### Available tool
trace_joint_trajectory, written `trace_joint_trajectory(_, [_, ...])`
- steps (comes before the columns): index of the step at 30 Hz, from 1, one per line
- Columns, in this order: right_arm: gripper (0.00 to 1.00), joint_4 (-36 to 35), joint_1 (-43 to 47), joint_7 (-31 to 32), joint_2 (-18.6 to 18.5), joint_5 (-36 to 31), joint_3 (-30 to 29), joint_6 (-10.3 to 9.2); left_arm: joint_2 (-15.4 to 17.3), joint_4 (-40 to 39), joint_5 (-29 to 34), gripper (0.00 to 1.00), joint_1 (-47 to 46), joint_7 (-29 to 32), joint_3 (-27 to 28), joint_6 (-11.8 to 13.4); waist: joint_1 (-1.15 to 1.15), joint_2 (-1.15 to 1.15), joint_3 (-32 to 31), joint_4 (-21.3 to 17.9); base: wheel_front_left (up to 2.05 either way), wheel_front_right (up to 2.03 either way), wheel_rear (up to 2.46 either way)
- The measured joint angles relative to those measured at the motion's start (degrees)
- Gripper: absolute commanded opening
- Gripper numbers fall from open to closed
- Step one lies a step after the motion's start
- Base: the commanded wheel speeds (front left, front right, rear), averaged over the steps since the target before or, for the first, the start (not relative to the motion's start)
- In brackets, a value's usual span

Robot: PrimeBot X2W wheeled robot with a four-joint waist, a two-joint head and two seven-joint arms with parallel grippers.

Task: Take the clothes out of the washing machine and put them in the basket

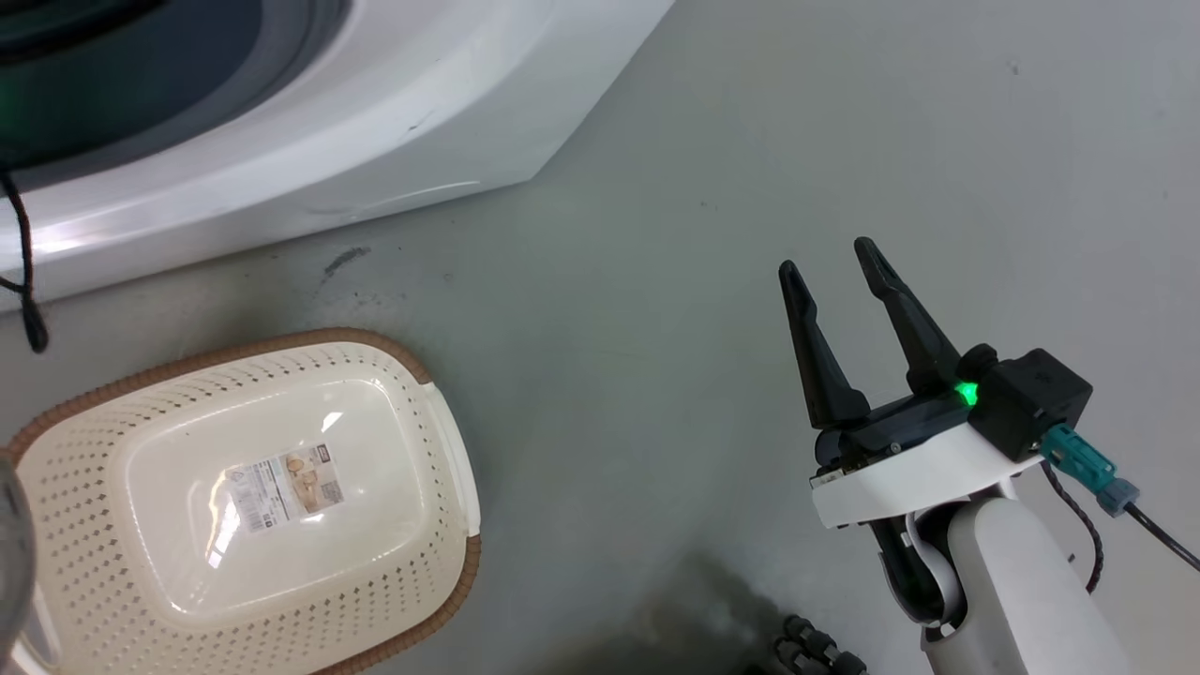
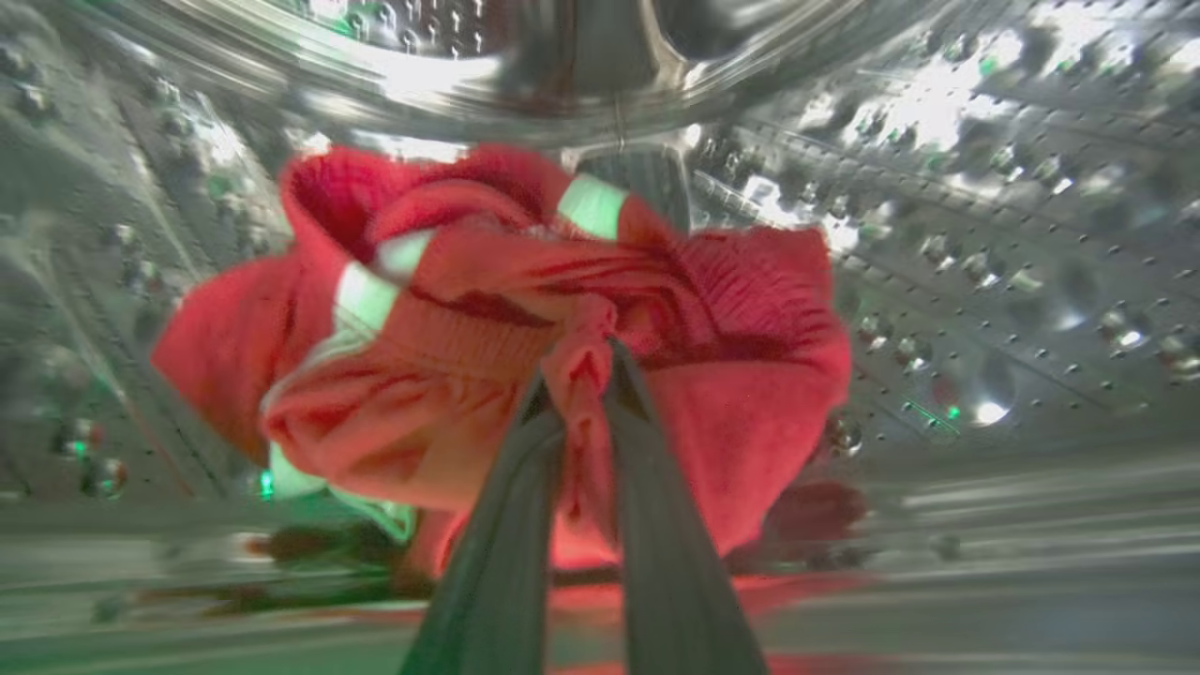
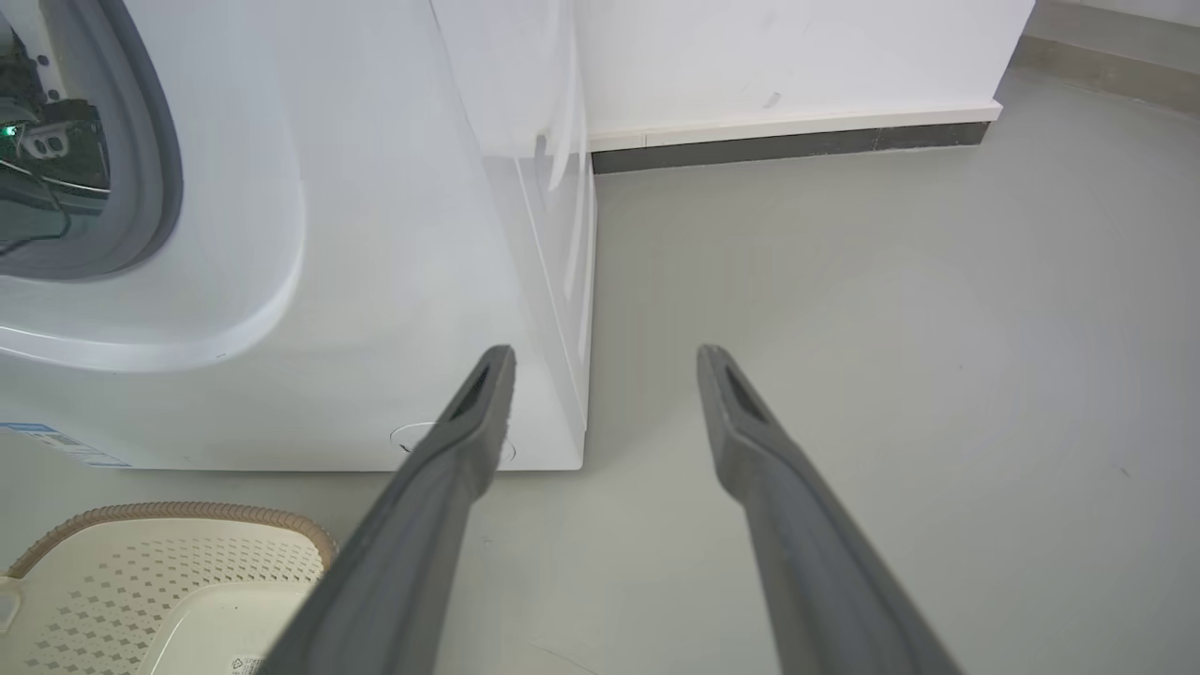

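Pale grey floor (image 1: 656,281) from the head view: large white front-loading washing machine (image 1: 281,169); just before it, small cream perforated plastic basket with brown rim (image 1: 281,339), not yet filled. Off the washing machine's corner, right tool (image 1: 826,255), spread, holding nothing.

Left wrist view, inside the washing machine's perforated steel drum (image 2: 984,234): left tool (image 2: 581,370) clenched on a fold of bright red soft garment with white panels (image 2: 731,422).

Right wrist view: spread fingers aimed past the washing machine's corner.

Step in hand, seemingly: extraction. Next: withdrawing from the washing machine without snagging, then lowering into the basket.

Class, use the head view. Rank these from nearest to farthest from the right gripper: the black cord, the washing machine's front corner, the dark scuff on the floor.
1. Front corner of the washing machine, up and left of the right gripper.
2. The dark scuff, farther left, past that corner.
3. The black cord, at the far left edge.
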Motion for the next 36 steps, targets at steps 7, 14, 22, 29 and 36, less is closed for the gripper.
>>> trace_joint_trajectory(7, [1.00, 0.97, 0.40, 0.00, 0.02, -1.01, -1.43, 0.00, -1.67, -2.24, -0.76, 0.00, 7.60, -18.29, -0.38, 0.30, 0.00, 0.00, -4.54, 1.15, 0.00, 0.00, 0.00])
trace_joint_trajectory(14, [1.00, 2.11, 2.88, 0.00, 0.02, -1.96, -2.81, 0.00, -4.24, -2.63, -3.15, 0.00, 14.65, -24.99, 0.65, -0.91, 0.00, 0.00, -10.50, 2.59, 0.00, 0.00, 0.00])
trace_joint_trajectory(22, [1.00, 3.89, 6.00, 0.00, 0.02, -2.29, -3.44, 0.00, -6.86, -12.26, -5.08, 0.00, 26.46, -25.15, 3.60, -1.22, -0.01, 0.00, -18.25, 4.03, 0.00, 0.00, 0.00])
trace_joint_trajectory(29, [1.00, 5.89, 9.49, 0.11, 0.03, -2.77, -3.65, 0.00, -9.78, -18.20, -5.56, 0.00, 37.91, -25.15, 5.45, -2.33, -0.02, 0.00, -26.18, 5.10, 0.00, 0.00, 0.00])
trace_joint_trajectory(36, [1.00, 5.22, 13.53, 1.94, 0.02, -3.50, -5.33, -0.01, -13.63, -26.81, -5.80, 0.00, 47.02, -25.15, 6.54, -3.63, -0.03, 0.00, -33.87, 6.55, 0.00, 0.00, 0.00])
